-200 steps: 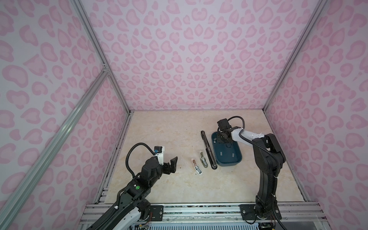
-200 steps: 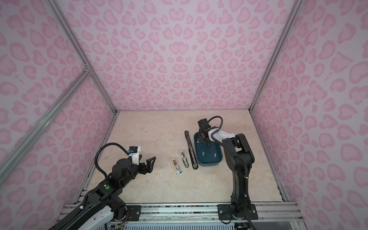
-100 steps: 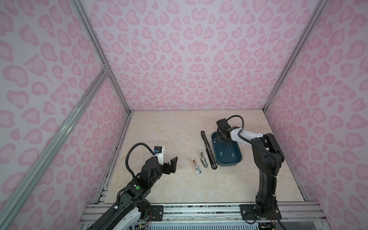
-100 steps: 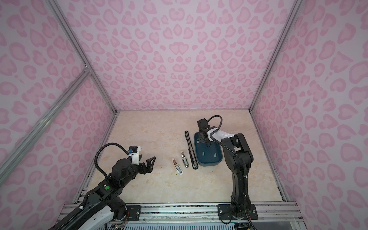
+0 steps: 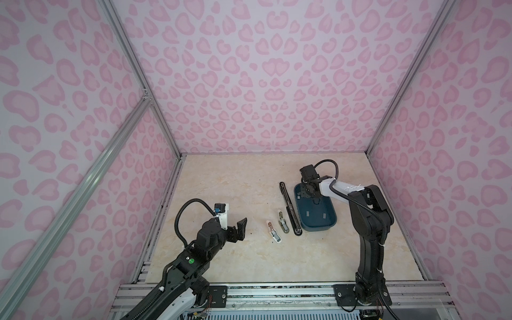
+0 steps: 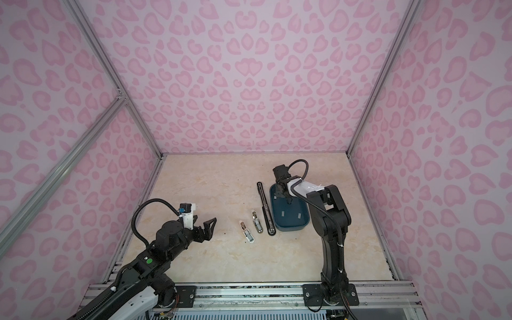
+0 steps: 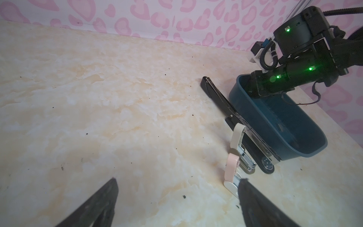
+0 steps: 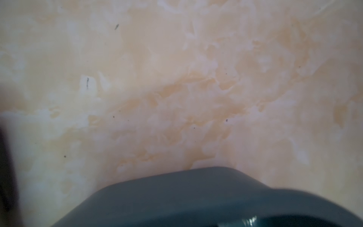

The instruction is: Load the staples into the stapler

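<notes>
Three staplers (image 5: 307, 213) visible, long axes along tray (image 5: 317, 227).

Stereo pair overhead; wrist cams close.

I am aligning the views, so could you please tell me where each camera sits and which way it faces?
Top views: high above the arms' base rail, looking down onto the table; both arms show, with the left gripper and the right gripper.
Left wrist: on the left arm, low, facing across the table towards the black stapler and blue tray; its open fingers frame the picture.
Right wrist: close above the tray rim, facing down at the table; blurred, no fingers clear.
Shared: the tray appears in every view.
</notes>
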`<act>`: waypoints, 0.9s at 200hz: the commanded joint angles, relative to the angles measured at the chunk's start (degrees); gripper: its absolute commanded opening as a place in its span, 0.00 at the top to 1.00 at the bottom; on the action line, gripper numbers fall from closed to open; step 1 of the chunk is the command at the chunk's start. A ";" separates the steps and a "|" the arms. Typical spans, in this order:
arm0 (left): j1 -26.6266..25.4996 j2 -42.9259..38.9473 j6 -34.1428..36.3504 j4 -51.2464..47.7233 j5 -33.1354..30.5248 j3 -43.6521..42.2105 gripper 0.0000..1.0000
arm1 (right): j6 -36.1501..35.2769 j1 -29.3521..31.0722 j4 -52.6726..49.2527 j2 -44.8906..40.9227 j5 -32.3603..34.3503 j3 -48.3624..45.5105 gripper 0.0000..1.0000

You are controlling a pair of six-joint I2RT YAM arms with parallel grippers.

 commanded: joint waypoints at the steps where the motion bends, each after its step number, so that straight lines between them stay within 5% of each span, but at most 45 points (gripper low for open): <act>1: 0.08 -0.16 0.06 0.29 -0.27 0.00 0.04 | 0.51 0.20 -6.91 0.55 -0.20 -1.15 0.75; 180: 0.08 -0.12 0.03 0.38 -0.18 -0.02 0.04 | 1.37 0.63 -5.13 -3.77 -4.58 -3.17 0.87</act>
